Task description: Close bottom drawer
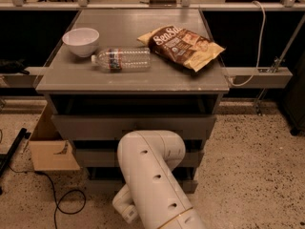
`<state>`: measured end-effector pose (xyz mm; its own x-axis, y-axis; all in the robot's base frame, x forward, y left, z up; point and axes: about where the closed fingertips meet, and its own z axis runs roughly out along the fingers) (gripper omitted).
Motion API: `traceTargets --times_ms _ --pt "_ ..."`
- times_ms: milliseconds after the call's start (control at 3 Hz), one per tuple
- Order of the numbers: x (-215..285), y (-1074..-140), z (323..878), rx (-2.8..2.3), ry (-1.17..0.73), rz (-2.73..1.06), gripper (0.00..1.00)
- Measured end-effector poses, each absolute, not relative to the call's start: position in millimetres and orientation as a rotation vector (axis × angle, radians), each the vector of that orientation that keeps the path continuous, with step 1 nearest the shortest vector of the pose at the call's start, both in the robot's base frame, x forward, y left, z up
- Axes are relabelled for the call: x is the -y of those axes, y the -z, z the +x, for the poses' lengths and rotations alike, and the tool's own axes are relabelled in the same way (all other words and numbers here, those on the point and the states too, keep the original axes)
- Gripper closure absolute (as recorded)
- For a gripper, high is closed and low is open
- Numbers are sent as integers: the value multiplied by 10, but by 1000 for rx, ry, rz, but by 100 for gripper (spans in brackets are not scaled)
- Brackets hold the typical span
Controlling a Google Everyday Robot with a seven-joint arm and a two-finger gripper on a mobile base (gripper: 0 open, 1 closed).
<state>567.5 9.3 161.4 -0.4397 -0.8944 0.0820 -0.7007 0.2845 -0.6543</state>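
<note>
The grey cabinet (pixel 133 80) has three drawers. The bottom drawer (pixel 101 185) shows only as a strip of its front on either side of my arm, and its knob is hidden. Its front looks about level with the middle drawer (pixel 93 157) above it; I cannot tell whether a gap remains. The top drawer (pixel 95 125) stands out a little, with a dark gap above it. My white arm (pixel 152 175) rises in front of the lower drawers. My gripper is hidden behind the arm, low in front of the cabinet.
On the cabinet top lie a white bowl (pixel 81 41), a plastic water bottle (pixel 121 59) on its side and a chip bag (pixel 181 46). A cardboard box (pixel 50 144) and a black cable (pixel 57 194) lie on the floor at the left. A rail (pixel 257 75) runs behind.
</note>
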Motion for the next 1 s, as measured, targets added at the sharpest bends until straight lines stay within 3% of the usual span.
traceTargets --times_ms 1000 --pt "-60 -1619 5920 -2102 997 -1656 100"
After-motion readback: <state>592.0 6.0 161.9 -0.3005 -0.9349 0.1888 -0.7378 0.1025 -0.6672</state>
